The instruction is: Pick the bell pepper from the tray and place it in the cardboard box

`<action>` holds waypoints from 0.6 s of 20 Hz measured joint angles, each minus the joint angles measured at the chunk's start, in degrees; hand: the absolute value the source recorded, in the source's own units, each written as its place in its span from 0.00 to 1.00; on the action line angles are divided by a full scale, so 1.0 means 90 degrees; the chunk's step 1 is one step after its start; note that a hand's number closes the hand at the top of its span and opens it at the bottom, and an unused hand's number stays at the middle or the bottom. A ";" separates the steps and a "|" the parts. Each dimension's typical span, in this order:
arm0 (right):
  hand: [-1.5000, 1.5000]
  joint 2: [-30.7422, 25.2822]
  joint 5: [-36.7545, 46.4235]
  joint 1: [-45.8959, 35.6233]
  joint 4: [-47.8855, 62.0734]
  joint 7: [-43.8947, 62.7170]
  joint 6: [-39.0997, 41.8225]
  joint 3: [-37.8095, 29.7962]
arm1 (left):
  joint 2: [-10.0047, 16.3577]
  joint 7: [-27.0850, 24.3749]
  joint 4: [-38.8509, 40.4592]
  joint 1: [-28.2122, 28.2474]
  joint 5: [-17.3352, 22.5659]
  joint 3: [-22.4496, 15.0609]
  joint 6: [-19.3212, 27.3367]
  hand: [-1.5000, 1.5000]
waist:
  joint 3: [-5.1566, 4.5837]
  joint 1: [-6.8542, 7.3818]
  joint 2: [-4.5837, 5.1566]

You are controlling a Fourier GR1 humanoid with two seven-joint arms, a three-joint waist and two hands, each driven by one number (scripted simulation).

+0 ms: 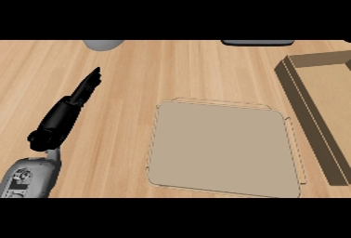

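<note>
Resting at left, left hand (86, 87) has straight fingers & holds nothing. Tray (219, 148) looks bare; pepper not seen, nor in box (305, 104). Next: prob. find pepper 1st.

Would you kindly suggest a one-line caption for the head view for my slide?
Left hand open over the wooden counter, beside the beige tray; cardboard box at right.

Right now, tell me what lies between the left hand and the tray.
Nothing but bare wooden counter lies between the left hand, its fingers straight, and the tray; the head view shows this.
</note>
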 measured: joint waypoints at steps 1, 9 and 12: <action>1.00 -0.0093 -0.0056 0.0034 0.0096 -0.0061 0.0174 -0.0039 | -0.0001 -0.0046 0.0046 0.0013 0.0006 0.0024 -0.0006 0.50 | 0.0000 -0.0003 0.0000; 1.00 -0.0748 -0.0868 0.0455 0.0868 -0.0750 0.1670 -0.0603 | -0.0026 0.0008 0.0114 -0.0061 -0.0022 0.0042 -0.0061 0.50 | 0.0002 -0.0026 -0.0004; 1.00 -0.0946 -0.1047 0.0735 0.1058 -0.0999 0.2181 -0.0682 | 0.0033 0.0074 0.0003 -0.0069 0.0048 0.0126 -0.0131 0.50 | 0.0003 -0.0019 -0.0008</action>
